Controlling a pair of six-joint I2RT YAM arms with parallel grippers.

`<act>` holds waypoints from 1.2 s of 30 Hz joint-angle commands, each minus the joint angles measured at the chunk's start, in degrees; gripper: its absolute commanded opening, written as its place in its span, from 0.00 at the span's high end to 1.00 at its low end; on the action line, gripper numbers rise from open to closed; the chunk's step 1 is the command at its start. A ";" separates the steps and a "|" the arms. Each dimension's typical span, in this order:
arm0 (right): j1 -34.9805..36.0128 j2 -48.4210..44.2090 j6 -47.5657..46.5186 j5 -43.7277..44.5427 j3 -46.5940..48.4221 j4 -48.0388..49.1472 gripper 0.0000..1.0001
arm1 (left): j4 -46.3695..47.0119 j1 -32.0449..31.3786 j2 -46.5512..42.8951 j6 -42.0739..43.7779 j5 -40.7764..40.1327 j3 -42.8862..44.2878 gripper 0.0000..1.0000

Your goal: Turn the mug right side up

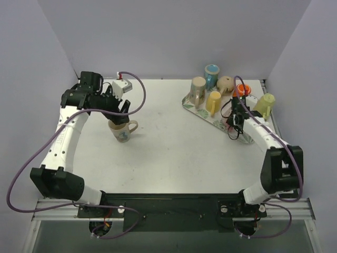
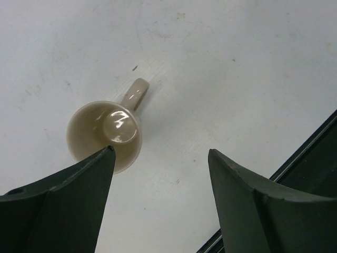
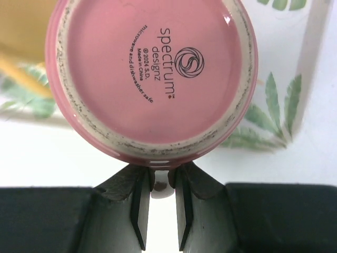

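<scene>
Left of centre in the top view, the beige mug [image 1: 122,133] stands right side up on the table [image 1: 179,153], its handle pointing to the right of the frame. My left tool [image 1: 120,113] hangs just above it. From the left wrist I see its fingers [image 2: 79,200] spread wide and touching nothing, with the mug's open mouth [image 2: 105,132] below the left one. At the upper right, my right tool [image 1: 235,120] is over the near edge of the leaf-patterned tray [image 1: 202,113]. The right wrist view is filled by a pink mug [image 3: 152,74], its stamped base turned toward the camera. That tool [image 3: 160,182] is pressed nearly together on a small pink bit at the mug's lower edge, seemingly the handle.
</scene>
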 commanded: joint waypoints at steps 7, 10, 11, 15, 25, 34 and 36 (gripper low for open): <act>0.00 -29.92 6.43 -29.42 -2.52 -3.40 1.00 | 41.71 -9.34 -21.68 4.06 9.60 -30.87 0.07; 3.34 -32.12 10.91 -35.34 -2.00 -2.87 1.00 | 50.68 -11.79 -24.56 4.92 9.85 -38.58 0.07; 6.39 -32.65 11.53 -36.21 -1.30 -2.70 1.00 | 52.70 -12.15 -24.84 7.28 10.38 -39.74 0.07; 15.20 -31.70 17.76 -39.90 -0.06 1.94 1.00 | 65.80 -14.44 -25.90 7.92 6.62 -43.78 0.07; 29.18 -22.73 22.17 -35.34 8.19 5.57 1.00 | 87.68 -17.08 -29.76 9.49 -4.73 -57.66 0.07; 31.56 -17.90 22.70 -34.81 11.62 5.83 1.00 | 100.35 -17.69 -30.64 12.66 -1.66 -65.68 0.07; 31.91 -17.19 22.52 -34.82 11.98 5.57 1.00 | 101.32 -18.04 -30.65 11.62 -0.86 -66.03 0.07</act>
